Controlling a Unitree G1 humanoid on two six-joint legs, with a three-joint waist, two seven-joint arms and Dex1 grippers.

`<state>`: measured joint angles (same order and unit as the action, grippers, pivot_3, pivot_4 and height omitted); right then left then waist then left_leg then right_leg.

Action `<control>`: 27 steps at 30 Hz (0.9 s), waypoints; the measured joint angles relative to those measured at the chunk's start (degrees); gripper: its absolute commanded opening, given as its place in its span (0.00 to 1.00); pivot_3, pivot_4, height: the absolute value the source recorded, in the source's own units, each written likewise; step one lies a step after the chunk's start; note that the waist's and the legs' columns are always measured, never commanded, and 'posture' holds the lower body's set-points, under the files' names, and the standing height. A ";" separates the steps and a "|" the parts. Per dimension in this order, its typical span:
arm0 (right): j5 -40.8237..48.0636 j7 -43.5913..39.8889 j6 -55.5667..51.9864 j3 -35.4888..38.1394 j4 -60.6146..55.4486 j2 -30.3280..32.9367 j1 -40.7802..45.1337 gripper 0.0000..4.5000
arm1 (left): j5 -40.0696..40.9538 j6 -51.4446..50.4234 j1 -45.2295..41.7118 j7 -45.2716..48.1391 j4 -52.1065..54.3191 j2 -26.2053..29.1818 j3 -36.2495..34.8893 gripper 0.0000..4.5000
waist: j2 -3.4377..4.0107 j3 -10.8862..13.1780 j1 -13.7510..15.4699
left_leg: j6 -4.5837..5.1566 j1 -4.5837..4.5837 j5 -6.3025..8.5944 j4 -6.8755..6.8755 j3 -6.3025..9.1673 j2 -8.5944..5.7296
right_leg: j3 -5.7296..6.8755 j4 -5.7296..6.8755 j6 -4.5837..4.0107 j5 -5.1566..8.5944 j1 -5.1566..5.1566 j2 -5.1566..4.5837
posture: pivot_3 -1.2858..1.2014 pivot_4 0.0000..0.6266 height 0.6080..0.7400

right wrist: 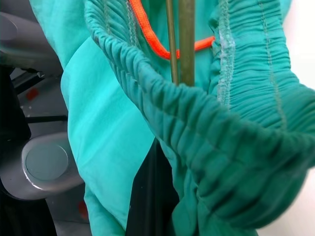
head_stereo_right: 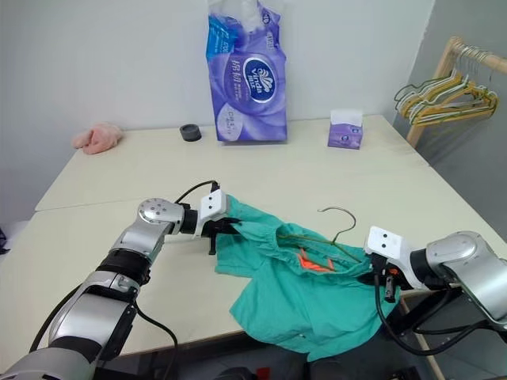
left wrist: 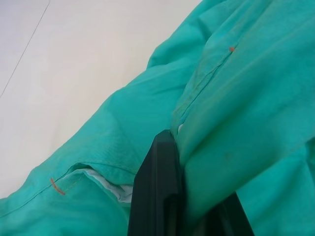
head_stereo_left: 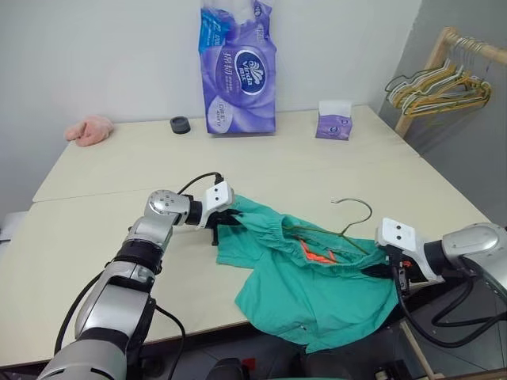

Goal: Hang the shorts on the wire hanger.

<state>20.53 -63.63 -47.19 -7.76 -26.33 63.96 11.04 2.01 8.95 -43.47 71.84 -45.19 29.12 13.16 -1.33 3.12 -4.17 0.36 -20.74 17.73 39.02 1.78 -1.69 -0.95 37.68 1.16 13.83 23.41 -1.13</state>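
Shorts (head_stereo_left: 317,293) on table (head_stereo_left: 103,261) near edge, part overhanging; wire hanger (head_stereo_left: 348,226) threaded inside waistband. Left gripper (head_stereo_left: 224,219) fingers clamped on left side of shorts; right gripper (head_stereo_right: 379,277) fingers clamped on waistband. Advise: keep both grips, spread fabric evenly along hanger.

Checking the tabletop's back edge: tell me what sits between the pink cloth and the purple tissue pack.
In the left eye view, a small black ring-shaped object sits on the table between the pink cloth and the purple tissue pack.

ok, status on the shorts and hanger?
Left end effector shut on shorts, left edge. Right end effector shut on waistband. Wire hanger partly inside waistband, hook out. Nothing in the way.
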 measured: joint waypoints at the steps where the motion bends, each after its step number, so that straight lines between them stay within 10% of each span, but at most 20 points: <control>1: -0.01 -0.04 0.28 0.09 0.01 0.32 -0.68 0.00 | -0.20 0.42 0.00 -0.02 -0.29 0.00 0.00 0.02 | 0.00 0.00 0.00 | 0.00 0.00 0.00 0.00 0.00 0.00 | 0.00 0.00 0.00 0.00 0.00 0.00 | 0.44 0.04 1.00; 15: 1.14 1.17 -0.98 0.23 -0.28 -2.19 1.45 0.00 | 2.30 -1.48 0.82 -0.04 3.83 -2.52 -2.26 0.02 | 0.00 0.00 -0.51 | 0.00 -0.02 0.00 -0.01 0.02 0.00 | -0.01 0.00 0.00 0.00 0.00 0.00 | 0.44 0.04 1.00; 27: 4.71 3.21 -4.88 2.03 -0.80 -3.82 1.28 0.00 | -0.57 4.26 2.90 -4.70 2.29 -0.21 -2.36 0.76 | -0.01 -0.02 -0.51 | -0.01 -0.01 0.00 -0.01 0.04 0.00 | 0.00 0.00 0.00 -0.01 0.00 -0.03 | 0.44 0.03 1.00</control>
<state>25.24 -60.42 -52.07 -5.73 -27.14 60.14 12.32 1.44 13.20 -40.57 67.13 -42.90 28.91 10.81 -1.35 3.11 -4.67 0.36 -20.75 17.74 39.01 1.82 -1.70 -0.95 37.68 1.17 13.82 23.41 -1.16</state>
